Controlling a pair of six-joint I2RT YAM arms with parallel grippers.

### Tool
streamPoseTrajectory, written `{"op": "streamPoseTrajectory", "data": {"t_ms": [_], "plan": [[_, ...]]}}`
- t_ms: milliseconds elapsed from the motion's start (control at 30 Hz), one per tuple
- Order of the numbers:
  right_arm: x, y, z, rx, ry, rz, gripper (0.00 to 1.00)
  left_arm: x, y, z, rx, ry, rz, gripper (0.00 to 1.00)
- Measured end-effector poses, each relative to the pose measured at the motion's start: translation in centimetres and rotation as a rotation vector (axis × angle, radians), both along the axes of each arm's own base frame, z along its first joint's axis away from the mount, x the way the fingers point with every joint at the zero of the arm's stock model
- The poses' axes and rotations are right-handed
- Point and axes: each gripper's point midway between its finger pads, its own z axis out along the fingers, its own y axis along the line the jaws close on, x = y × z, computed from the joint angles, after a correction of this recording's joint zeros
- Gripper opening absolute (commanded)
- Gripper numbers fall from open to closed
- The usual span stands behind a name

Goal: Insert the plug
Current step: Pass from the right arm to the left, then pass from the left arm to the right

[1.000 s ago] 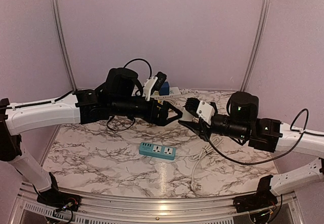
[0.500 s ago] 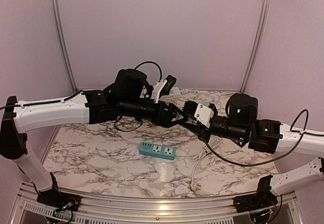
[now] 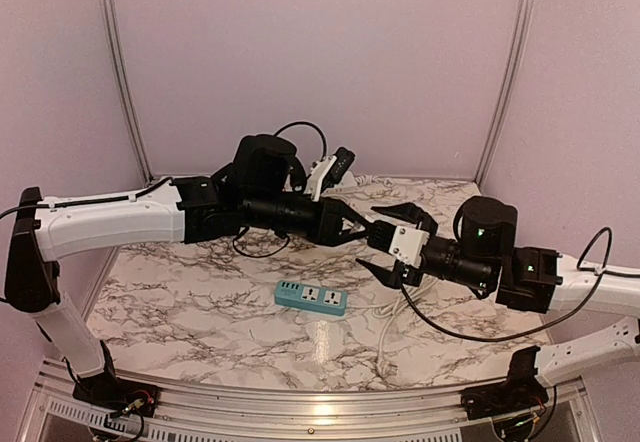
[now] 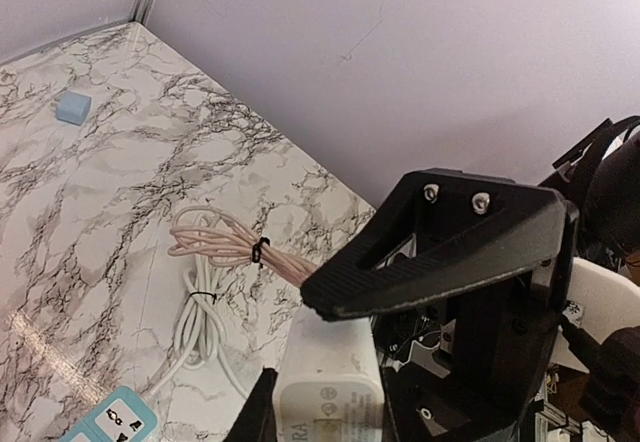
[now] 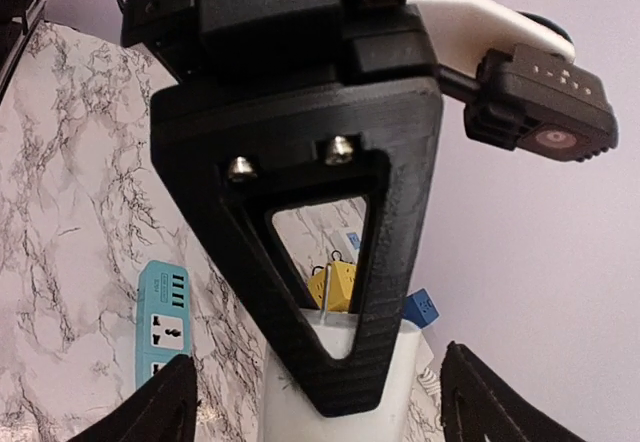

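The white plug [image 4: 330, 372] hangs in mid-air above the marble table, and my left gripper [image 3: 362, 230] is shut on its body. One metal prong [image 5: 325, 302] shows through the left finger [image 5: 300, 162], which fills the right wrist view. My right gripper [image 3: 388, 242] stands open around the plug [image 5: 290, 412], with its jaws wide on either side and apart from it. The teal power strip [image 3: 311, 297] lies flat on the table below both grippers, sockets up. A pinkish cable bundle [image 4: 215, 247] lies on the table.
A white cable [image 3: 392, 312] runs from the power strip [image 5: 160, 322] to the right. A yellow cube socket [image 5: 340, 282] and a blue cube [image 5: 420, 309] sit near the back wall. A small blue block [image 4: 72, 107] lies far off on the table.
My left arm reached right and its gripper went from open to shut on the plug. My right gripper, which held the plug, has opened and let go.
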Motion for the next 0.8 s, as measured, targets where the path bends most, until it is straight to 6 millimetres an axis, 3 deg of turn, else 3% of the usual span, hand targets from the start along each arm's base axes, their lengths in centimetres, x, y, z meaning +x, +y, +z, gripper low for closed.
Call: {"op": "streamPoseTrajectory", "data": {"t_ms": [100, 267, 400, 667, 800], "plan": [[-0.8, -1.2, -1.0, -0.035, -0.081, 0.023, 0.95, 0.3, 0.0, 0.2, -0.019, 0.024, 0.017, 0.00], [-2.0, -2.8, -2.9, -0.115, -0.266, 0.075, 0.95, 1.1, 0.7, -0.2, -0.070, 0.159, 0.061, 0.00], [-2.0, -2.8, -3.9, -0.176, -0.379, 0.090, 0.93, 2.0, 1.4, -0.8, -0.124, 0.334, 0.097, 0.00], [-1.0, -1.9, -2.3, -0.257, -0.643, 0.031, 0.86, 1.1, 0.9, 1.2, -0.246, 0.578, 0.053, 0.00], [0.0, -1.7, -1.2, -0.289, -0.753, -0.028, 0.78, 0.4, 0.8, 0.7, -0.263, 0.657, 0.031, 0.00]]}}
